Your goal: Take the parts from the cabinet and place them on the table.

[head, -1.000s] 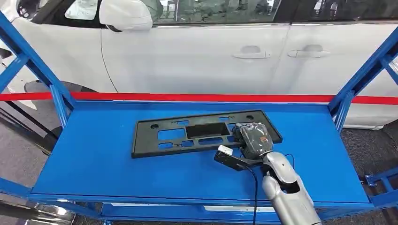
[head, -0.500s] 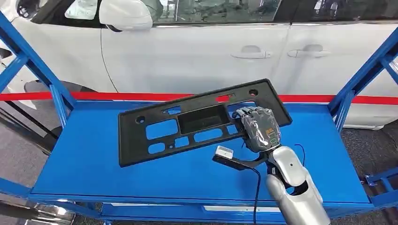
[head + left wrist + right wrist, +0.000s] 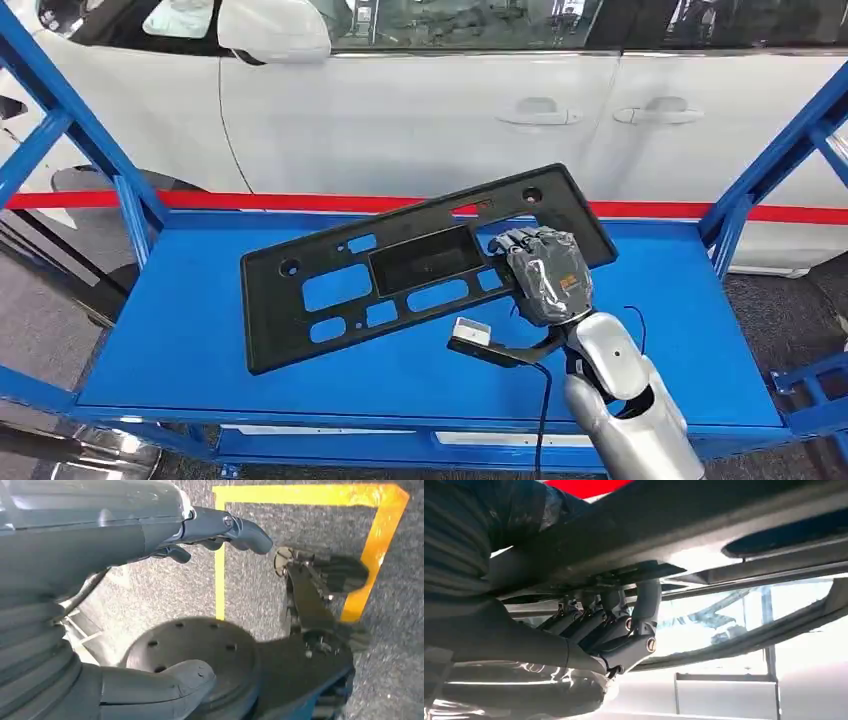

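While the right hand (image 3: 545, 275) holds the black panel (image 3: 400, 270) tilted above the blue shelf (image 3: 200, 340), its fingers (image 3: 624, 625) curl under the panel's edge; the left hand (image 3: 150, 535) hangs over the floor, fingers spread.

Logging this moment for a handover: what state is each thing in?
Panel: lifted, tilted, held near its right end.
Right hand: grips the panel.
Left hand: holds nothing, fingers apart, above the floor.
Shelf: bare under the panel.
Car door: closed.
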### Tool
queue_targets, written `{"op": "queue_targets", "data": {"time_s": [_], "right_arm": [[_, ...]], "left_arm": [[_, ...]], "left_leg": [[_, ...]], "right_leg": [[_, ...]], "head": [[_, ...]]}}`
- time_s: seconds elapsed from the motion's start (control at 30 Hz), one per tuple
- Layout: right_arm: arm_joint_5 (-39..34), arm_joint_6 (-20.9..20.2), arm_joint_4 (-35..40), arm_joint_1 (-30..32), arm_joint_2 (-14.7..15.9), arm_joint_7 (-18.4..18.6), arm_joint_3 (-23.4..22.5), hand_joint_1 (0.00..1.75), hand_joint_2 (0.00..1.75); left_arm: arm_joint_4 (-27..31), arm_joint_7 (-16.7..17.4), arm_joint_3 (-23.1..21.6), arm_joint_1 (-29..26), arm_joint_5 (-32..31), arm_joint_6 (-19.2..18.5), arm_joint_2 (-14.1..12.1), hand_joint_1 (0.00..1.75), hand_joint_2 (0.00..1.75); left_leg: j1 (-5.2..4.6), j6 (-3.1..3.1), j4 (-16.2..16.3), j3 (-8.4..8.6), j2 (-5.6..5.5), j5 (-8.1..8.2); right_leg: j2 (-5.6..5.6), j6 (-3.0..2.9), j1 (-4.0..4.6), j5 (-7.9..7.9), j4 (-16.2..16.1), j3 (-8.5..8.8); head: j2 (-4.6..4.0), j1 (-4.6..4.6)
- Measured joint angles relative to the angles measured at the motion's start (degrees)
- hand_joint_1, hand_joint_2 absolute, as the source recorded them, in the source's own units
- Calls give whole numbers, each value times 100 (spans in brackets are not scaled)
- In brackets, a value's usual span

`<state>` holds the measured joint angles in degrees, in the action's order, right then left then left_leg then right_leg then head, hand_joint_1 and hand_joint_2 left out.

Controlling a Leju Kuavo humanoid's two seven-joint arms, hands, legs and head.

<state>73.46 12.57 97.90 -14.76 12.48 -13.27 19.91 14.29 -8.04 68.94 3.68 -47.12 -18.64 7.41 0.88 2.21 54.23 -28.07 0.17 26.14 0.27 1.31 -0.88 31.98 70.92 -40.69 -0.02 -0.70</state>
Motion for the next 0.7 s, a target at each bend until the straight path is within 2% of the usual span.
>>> {"op": "queue_targets", "data": {"time_s": [0.03, 0.07, 0.1, 0.17, 0.2, 0.23, 0.27, 0.3, 0.33, 0.37, 0.4, 0.43, 0.5, 0.53, 0.57, 0.6, 0.67, 0.7], "right_arm": [[37, -93, -11, -48, -45, 35, 91, 175, 175], [96, -200, -43, -120, -122, 87, 189, 175, 175], [140, -309, -92, -244, -239, 164, 302, 175, 175], [201, -443, -216, -487, -469, 334, 572, 175, 175], [201, -452, -254, -594, -549, 378, 662, 175, 175], [197, -452, -269, -671, -608, 391, 730, 175, 175], [170, -452, -282, -727, -676, 409, 780, 175, 175], [105, -463, -306, -788, -737, 407, 835, 175, 175], [41, -492, -330, -857, -748, 404, 874, 175, 175], [-15, -535, -376, -941, -798, 404, 924, 175, 175], [-55, -566, -418, -1037, -859, 407, 975, 175, 175], [-100, -585, -452, -1131, -920, 409, 1018, 175, 175], [-171, -614, -496, -1256, -1008, 407, 1071, 175, 175], [-193, -632, -516, -1296, -1034, 407, 1093, 175, 175], [-221, -640, -542, -1326, -1056, 407, 1117, 175, 175], [-236, -645, -564, -1339, -1060, 409, 1125, 175, 175], [-260, -645, -584, -1362, -1064, 417, 1128, 175, 175], [-273, -642, -584, -1389, -1073, 420, 1128, 175, 175]], "left_arm": [[0, 0, 17, -9, 80, -35, -21, 0, 175], [0, 2, 44, -12, 157, -85, -65, 0, 175], [0, 11, 98, -16, 227, -146, -107, 0, 175], [0, 42, 164, -9, 284, -221, -179, 0, 175], [2, 44, 177, 0, 293, -232, -255, 0, 175], [4, 46, 199, 7, 295, -229, -289, 0, 175], [2, 52, 223, 3, 299, -229, -300, 0, 175], [2, 61, 258, -10, 310, -218, -308, 0, 175], [2, 81, 278, -27, 310, -214, -319, 0, 175], [2, 114, 295, -45, 306, -216, -339, 0, 175], [2, 127, 302, -58, 286, -219, -341, 0, 175], [2, 136, 306, -58, 286, -225, -350, 0, 175], [2, 138, 313, -40, 286, -243, -394, 0, 175], [2, 136, 315, -37, 284, -254, -407, 0, 175], [2, 127, 317, -42, 271, -282, -426, 0, 175], [2, 107, 321, -50, 260, -295, -437, 0, 175], [2, 87, 323, -65, 247, -321, -461, 0, 175], [2, 81, 323, -57, 234, -328, -483, 0, 175]], "left_leg": [[5, -3, 34, -41, 3, 0], [18, -13, 75, -75, 10, 4], [42, -54, 127, -113, 11, 14], [115, -161, 271, -198, 18, 69], [108, -235, 361, -287, 12, 110], [100, -297, 444, -362, -13, 125], [76, -335, 476, -348, -40, 123], [90, -374, 478, -387, -66, 98], [110, -424, 467, -403, -67, 68], [137, -458, 479, -429, -70, 88], [143, -459, 607, -484, -52, 258], [141, -452, 910, -600, -46, 531], [128, -452, 1740, -908, -48, 1033], [125, -445, 2075, -1007, -47, 1173], [113, -422, 2185, -995, -47, 1166], [91, -383, 2010, -849, -47, 1018], [29, -262, 1122, -277, -49, 597], [-18, -171, 605, 46, -51, 546]], "right_leg": [[-3, 35, -37, 73, 322, -132], [-8, 68, -71, 9, 359, -134], [-18, 106, -109, -186, 123, 6], [-47, 195, -194, -614, -791, 519], [-30, 242, -180, -434, -1068, 688], [20, 122, -121, -517, -990, 634], [12, 60, -148, -482, -993, 592], [14, -11, -137, -462, -968, 567], [9, -62, -117, -479, -961, 539], [-3, -142, -128, -525, -1006, 508], [-13, -206, -123, -569, -1014, 479], [-10, -262, -106, -609, -1019, 430], [-19, -311, -48, -684, -1018, 331], [-31, -325, -17, -722, -1015, 282], [-37, -334, 17, -765, -1015, 231], [-40, -335, 43, -810, -1015, 183], [-38, -334, 81, -904, -1015, 93], [-39, -332, 86, -959, -1015, 58]], "head": [[0, 0], [0, 0], [0, 0], [2, 0], [0, -2], [2, 4], [2, 4], [0, 9], [2, 2], [2, 7], [2, 7], [0, 5], [0, 4], [0, 7], [0, 7], [0, 4], [0, 7], [0, 7]]}}
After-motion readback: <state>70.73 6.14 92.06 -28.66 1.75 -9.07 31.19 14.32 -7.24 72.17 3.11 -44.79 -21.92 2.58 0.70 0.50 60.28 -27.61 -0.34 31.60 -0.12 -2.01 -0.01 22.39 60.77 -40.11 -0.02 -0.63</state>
